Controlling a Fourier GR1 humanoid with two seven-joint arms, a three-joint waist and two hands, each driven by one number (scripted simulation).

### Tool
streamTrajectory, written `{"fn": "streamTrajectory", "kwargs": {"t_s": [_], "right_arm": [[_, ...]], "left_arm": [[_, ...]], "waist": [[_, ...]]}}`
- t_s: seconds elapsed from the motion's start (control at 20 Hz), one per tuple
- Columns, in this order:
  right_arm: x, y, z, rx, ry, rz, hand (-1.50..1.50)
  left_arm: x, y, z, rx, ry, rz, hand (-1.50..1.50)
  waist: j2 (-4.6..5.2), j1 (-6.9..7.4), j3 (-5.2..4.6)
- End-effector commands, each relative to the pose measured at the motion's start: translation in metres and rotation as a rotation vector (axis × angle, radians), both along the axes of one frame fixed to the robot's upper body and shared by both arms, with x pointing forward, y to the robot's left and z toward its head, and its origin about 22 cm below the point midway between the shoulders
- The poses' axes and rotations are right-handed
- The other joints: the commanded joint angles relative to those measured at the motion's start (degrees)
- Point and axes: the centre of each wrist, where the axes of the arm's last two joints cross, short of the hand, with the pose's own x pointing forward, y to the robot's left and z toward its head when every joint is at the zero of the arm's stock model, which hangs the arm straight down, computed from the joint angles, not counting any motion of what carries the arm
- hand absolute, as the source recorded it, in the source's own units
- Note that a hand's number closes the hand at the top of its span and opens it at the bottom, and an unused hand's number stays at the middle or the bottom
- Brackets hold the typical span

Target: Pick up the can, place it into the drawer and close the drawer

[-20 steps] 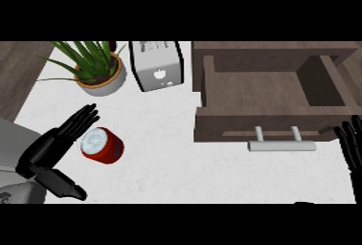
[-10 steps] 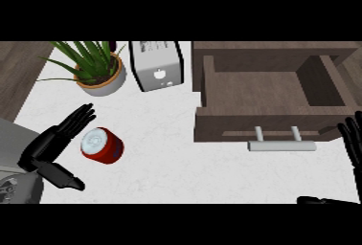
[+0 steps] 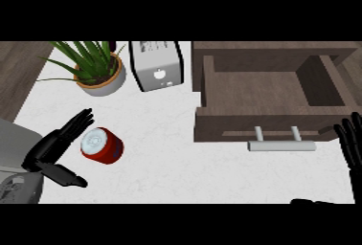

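Note:
A red can with a pale silver lid stands upright on the white counter at the left. My left hand is open right beside it, straight fingers along its left side and thumb spread below, nothing grasped. The brown drawer stands pulled open at the upper right, its inside bare, with a silver handle on its front. At the right edge my right hand rests open with fingers up, just right of the handle.
A potted green plant stands at the back left. A white toaster sits between the plant and the drawer. Dark wood borders the counter at the far left.
My left hand has stayed about where it was, its fingers still alongside the can. The right hand has shifted slightly. The can and drawer have not moved.

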Motion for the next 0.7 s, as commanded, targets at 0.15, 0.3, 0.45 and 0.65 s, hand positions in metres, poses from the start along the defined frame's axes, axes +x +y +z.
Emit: {"fn": "streamTrajectory", "kwargs": {"t_s": [0.15, 0.3, 0.45, 0.65], "right_arm": [[-0.006, -0.002, 0.001, 0.005, -0.007, 0.007, -1.50], [-0.004, -0.003, -0.017, -0.016, 0.002, 0.007, -1.50], [-0.004, -0.010, 0.002, -0.011, -0.013, 0.006, -1.50], [-0.013, -0.002, 0.005, 0.016, -0.008, 0.009, -1.50]], "left_arm": [[-0.003, 0.011, -0.030, -0.037, -0.001, -0.001, -1.50], [0.001, 0.022, -0.024, -0.043, 0.028, -0.002, -1.50], [0.011, 0.011, -0.030, -0.050, 0.031, -0.009, -1.50], [0.001, -0.005, -0.045, -0.049, 0.017, -0.010, -1.50]], "waist": [[0.09, -0.27, -0.02], [0.10, -0.24, -0.01], [0.17, -0.45, -0.04], [0.07, -0.27, -0.02]]}}
